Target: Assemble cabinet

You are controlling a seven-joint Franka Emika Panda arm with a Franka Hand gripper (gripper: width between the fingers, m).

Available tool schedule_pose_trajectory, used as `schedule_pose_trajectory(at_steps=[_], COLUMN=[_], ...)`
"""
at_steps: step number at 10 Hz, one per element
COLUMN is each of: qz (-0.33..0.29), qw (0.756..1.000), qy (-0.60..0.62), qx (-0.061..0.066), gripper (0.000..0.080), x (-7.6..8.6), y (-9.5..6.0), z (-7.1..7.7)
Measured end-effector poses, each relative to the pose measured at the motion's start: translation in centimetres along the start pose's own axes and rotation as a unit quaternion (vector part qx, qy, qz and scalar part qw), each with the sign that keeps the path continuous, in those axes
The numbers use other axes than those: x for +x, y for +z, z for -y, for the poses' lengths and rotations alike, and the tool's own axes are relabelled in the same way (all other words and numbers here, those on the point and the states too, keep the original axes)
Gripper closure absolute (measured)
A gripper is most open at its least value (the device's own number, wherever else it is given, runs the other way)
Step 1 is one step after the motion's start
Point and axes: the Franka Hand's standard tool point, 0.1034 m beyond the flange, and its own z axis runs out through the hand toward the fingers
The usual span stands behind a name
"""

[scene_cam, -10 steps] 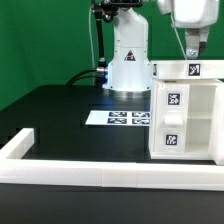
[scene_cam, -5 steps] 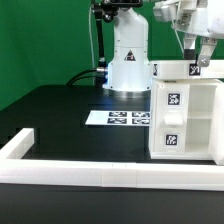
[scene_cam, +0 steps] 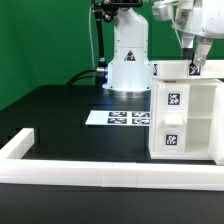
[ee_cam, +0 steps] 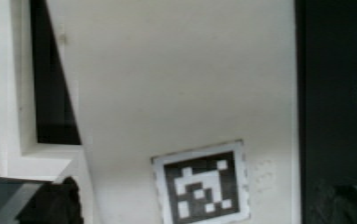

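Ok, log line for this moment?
stage: cabinet assembly | cabinet: upright at exterior view's right, top panel on | claw: at top panel, jaws open | marker board: on table

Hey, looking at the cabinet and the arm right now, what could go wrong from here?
The pincer sits right at the top panel of the cabinet; a slight misalignment might jam or tilt that panel. The cabinet stands against the white rail, so a hard downward or sideways push could shift it.
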Motion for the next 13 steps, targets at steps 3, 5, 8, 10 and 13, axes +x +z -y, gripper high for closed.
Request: schedule_pose_trajectory(at_steps=[3,5,8,10,13], qz=[0.001,0.001,0.001,0.001,0.009], qw=[1.0,1.0,0.995,0.985,0.924], qy=[0.005,0.027,0.095,0.172,0.381], qx=[0.007,0.007,0.008,0.009,0.04], gripper=[0.015,0.0249,0.0249,0.0249,0.0249], x=[-0.42,-0.43,-0.46,-0.45,-0.48], y=[1.27,1.26,1.3,1.36,1.25], z=[-0.72,-0.67,-0.65,-0.61,-0.61])
